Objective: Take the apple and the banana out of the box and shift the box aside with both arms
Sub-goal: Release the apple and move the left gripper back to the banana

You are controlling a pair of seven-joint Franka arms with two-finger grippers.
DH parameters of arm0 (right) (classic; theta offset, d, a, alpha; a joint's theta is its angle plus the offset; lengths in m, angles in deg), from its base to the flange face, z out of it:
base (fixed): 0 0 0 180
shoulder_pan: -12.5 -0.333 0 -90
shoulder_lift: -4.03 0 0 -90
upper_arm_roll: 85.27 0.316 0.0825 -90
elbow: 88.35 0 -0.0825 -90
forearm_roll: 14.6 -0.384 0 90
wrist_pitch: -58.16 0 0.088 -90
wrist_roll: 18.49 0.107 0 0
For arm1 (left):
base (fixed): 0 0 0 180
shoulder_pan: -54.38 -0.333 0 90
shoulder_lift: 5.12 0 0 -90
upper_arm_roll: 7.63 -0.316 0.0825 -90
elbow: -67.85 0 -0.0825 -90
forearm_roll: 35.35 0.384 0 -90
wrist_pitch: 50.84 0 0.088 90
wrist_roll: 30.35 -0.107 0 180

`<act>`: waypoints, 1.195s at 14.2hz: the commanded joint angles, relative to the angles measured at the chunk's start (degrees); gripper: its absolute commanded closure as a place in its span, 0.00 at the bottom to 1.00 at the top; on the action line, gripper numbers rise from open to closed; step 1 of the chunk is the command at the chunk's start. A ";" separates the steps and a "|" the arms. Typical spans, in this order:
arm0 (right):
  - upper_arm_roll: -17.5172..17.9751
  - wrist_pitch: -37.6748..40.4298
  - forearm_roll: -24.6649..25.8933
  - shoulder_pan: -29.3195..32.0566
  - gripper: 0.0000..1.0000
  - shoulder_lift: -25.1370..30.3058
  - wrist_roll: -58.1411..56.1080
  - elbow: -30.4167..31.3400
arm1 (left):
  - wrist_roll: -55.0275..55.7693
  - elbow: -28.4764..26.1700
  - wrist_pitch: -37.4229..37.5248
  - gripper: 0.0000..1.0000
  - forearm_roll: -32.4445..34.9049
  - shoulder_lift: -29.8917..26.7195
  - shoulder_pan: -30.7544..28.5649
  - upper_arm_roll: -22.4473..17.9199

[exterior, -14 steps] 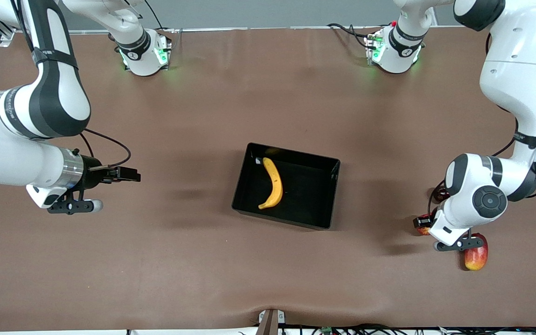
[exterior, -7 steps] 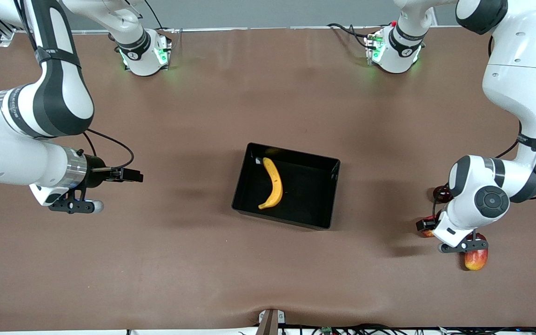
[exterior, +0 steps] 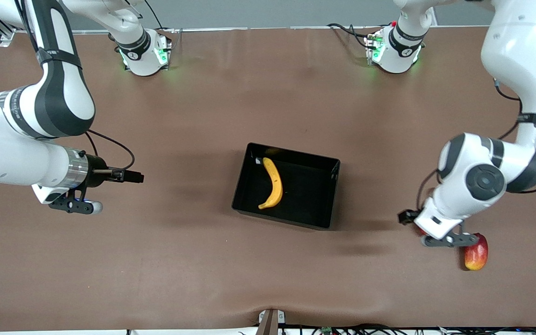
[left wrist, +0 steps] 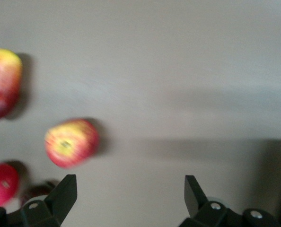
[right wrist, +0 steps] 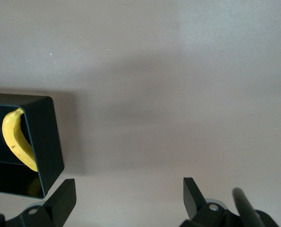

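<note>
The black box (exterior: 329, 173) sits mid-table with the yellow banana (exterior: 273, 188) lying in it. The right wrist view shows one corner of the box (right wrist: 48, 142) and the banana (right wrist: 16, 142) off to the side. The red-and-yellow apple (left wrist: 70, 143) rests on the table in the left wrist view, just outside one of the fingers; the left arm's hand covers it in the front view. My left gripper (left wrist: 129, 189) hangs open and empty above the table by the apple, also seen as the left gripper (exterior: 410, 219) from the front. My right gripper (exterior: 133, 177) waits open and empty toward the right arm's end, shown as the right gripper (right wrist: 128, 194) over bare table.
A red-yellow mango (exterior: 476, 251) lies nearer the front camera than the left hand, and the mango (left wrist: 3, 82) shows from the left wrist too. A bright red fruit (left wrist: 1, 184) and a dark maroon one (left wrist: 36, 191) lie close to the apple. The brown table (exterior: 268, 93) spreads around the box.
The left arm has risen and shifted toward the box, with its jaws opened wide; the apple stays on the table. The right arm has barely moved.
</note>
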 commanded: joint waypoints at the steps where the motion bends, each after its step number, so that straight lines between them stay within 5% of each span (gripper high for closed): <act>1: -0.33 0.23 -0.12 -0.91 0.00 0.85 2.15 1.13 | 9.93 -1.47 2.73 0.00 0.16 -0.96 1.27 6.79; 9: -0.33 -0.20 0.06 -2.30 0.00 0.85 5.22 1.57 | 22.45 1.33 0.19 0.00 2.09 5.09 22.09 6.99; 14: -0.33 -0.47 0.06 -3.01 0.00 0.76 7.51 2.10 | 23.51 3.00 -7.81 0.00 4.29 9.67 36.15 -3.18; 17: -0.33 -0.56 0.15 -3.54 0.00 0.76 7.51 2.45 | 23.16 4.85 -10.35 0.00 4.29 12.57 39.42 -6.37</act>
